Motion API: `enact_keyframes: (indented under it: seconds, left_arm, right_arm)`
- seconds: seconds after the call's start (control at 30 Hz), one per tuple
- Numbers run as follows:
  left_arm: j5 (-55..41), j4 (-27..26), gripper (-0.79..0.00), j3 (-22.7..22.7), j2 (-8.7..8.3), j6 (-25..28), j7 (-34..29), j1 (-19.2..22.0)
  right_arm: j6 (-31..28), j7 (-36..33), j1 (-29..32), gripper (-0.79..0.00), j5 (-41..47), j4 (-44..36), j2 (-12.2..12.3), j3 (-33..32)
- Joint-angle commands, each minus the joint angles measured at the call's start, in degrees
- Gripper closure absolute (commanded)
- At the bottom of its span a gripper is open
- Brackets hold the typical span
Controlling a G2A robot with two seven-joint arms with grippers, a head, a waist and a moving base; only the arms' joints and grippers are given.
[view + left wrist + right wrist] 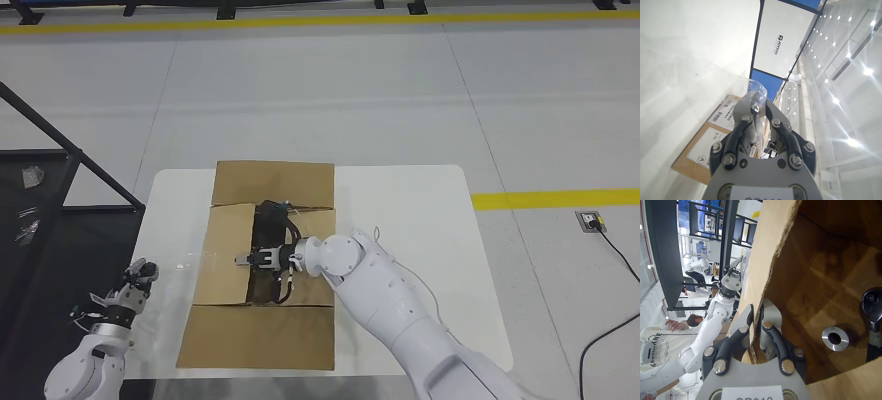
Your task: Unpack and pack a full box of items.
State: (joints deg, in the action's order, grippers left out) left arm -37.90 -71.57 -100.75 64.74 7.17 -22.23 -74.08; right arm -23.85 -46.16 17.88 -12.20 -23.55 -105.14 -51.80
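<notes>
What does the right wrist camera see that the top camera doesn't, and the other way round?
The right wrist view adds the inside of the cardboard box: a steel cylinder with a hole and a ratchet head on its floor. The top view adds the white table and the box's spread flaps. Both show the right gripper at the box's wall and the left gripper holding a clear plastic bag.

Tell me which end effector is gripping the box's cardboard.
The right end effector: its fingers clamp the box flap. The left end effector holds a clear plastic bag instead.
</notes>
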Motion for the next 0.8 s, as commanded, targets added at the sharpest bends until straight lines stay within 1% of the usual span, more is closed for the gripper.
enact_keyframes:
  seconds: [0.0, 0.5, 0.53, 0.57, 0.6, 0.77]
  left_arm:
    - [0.03, 0.03, -0.785, -0.04, 0.01, -0.07, -0.06, 0.01]
    - [0.99, -0.41, -0.785, -0.01, 0.09, -0.54, -0.65, -0.1]
    - [1.01, -0.39, -0.785, -0.01, 0.1, -0.58, -0.66, -0.06]
    - [1.02, -0.38, -0.785, 0.01, 0.11, -0.59, -0.66, -0.04]
    - [1.14, -0.39, -0.785, 0.07, 0.12, -0.57, -0.69, -0.03]
    - [1.6, -0.55, -0.785, 0.36, 0.19, -0.69, -0.48, 0.01]
  right_arm:
    - [0.09, -0.2, 0.02, 0.0, 0.01, -0.16, 0.03, -0.03]
    - [0.28, -0.73, -0.06, 0.0, -0.13, -0.27, 0.13, -0.2]
    - [0.28, -0.65, -0.1, -0.182, -0.09, -0.2, 0.15, -0.26]
    - [0.39, -0.53, -0.15, -0.434, -0.02, -0.1, 0.17, -0.35]
    - [0.56, -0.35, -0.21, -0.785, -0.02, -0.01, 0.2, -0.42]
    - [2.1, 1.26, -0.6, -0.785, -1.42, -0.49, 0.53, -0.55]
